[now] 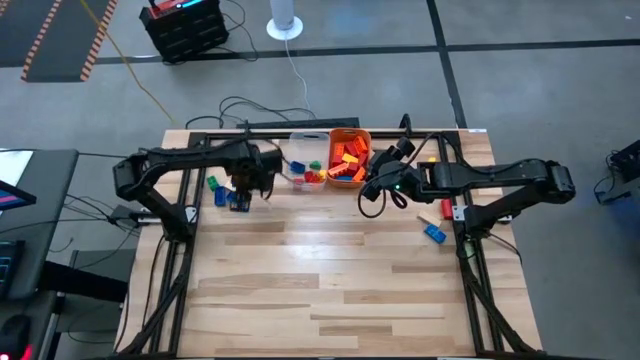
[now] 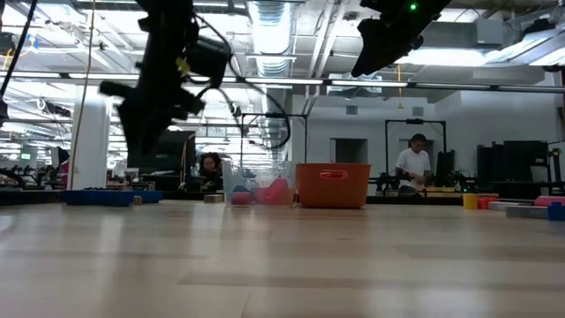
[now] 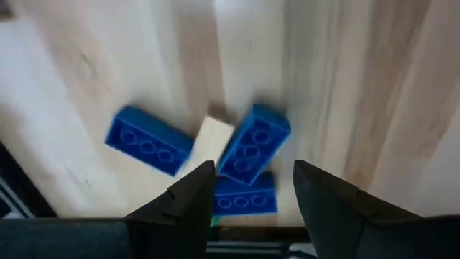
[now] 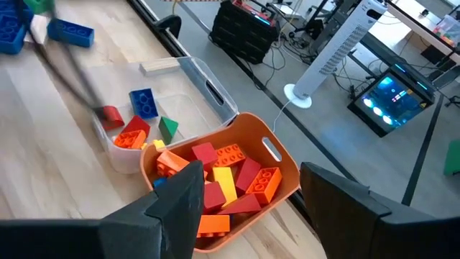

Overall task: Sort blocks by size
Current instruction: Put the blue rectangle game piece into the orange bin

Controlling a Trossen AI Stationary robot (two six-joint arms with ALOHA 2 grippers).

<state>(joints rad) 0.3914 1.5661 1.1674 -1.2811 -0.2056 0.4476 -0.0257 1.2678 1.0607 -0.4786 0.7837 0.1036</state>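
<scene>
Jaws on my left gripper (image 3: 248,191) stand spread, empty, just above a cluster of studded blue bricks (image 3: 253,144) and one plain wood block (image 3: 212,140) on the pale plank table (image 1: 330,290). Right gripper (image 4: 244,198) also spread and empty, hanging over the orange tub (image 4: 277,169), which I see heaped with red, orange and yellow bricks (image 4: 230,180). Clear plastic tub (image 4: 208,90) touches it, holding a few smaller pieces: blue, green, red. Near the table's right edge sit a blue brick (image 1: 434,233) and a wood bar (image 1: 432,220). Front half of the table gives open room. Farther off, a white fan (image 1: 284,20) stands on the floor.
</scene>
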